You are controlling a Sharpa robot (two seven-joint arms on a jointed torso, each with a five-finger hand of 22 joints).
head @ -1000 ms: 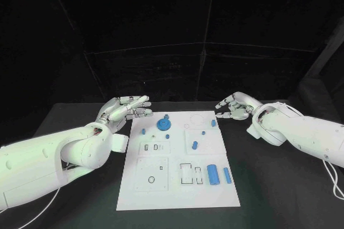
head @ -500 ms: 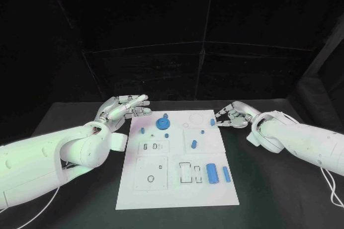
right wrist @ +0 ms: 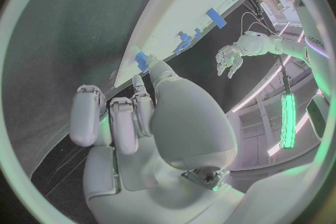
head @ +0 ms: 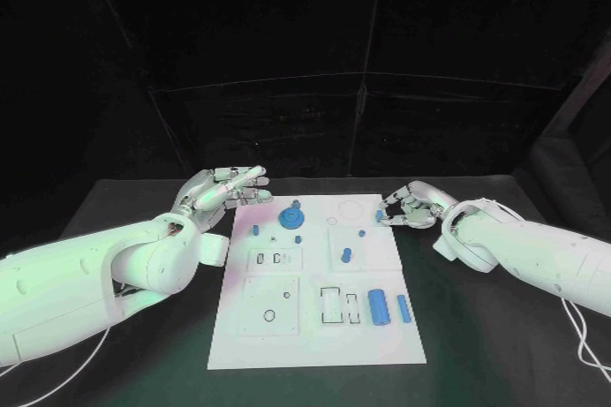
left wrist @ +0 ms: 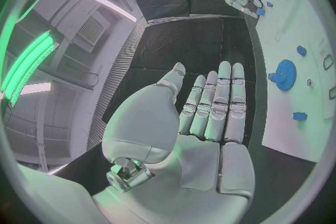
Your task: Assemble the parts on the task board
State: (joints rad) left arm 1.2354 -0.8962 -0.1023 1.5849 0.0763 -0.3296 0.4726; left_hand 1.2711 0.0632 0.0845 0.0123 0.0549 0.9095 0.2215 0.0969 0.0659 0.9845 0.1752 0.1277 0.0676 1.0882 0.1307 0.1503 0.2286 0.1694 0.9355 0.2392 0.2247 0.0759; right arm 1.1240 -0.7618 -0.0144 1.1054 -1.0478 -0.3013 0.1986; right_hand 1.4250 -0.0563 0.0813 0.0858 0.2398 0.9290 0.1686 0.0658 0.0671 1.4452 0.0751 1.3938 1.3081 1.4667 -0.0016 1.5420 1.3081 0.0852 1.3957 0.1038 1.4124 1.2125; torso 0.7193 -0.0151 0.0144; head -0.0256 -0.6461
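Left hand: silver many-fingered left hand [head: 227, 191] is hovering, fingers straight and together, holding nothing, by the board's far left corner.
Right hand: silver right hand [head: 410, 206] is touching, perhaps pinching, a small blue peg [head: 380, 215].
Board: flat white task board [head: 382, 350] is lying mid-table.

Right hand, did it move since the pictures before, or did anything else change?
Yes. The right hand slid in toward the task board and lower, so its fingers now touch the small blue part at the board's far right edge. The left hand stayed raised and open, and the other blue parts stayed put.
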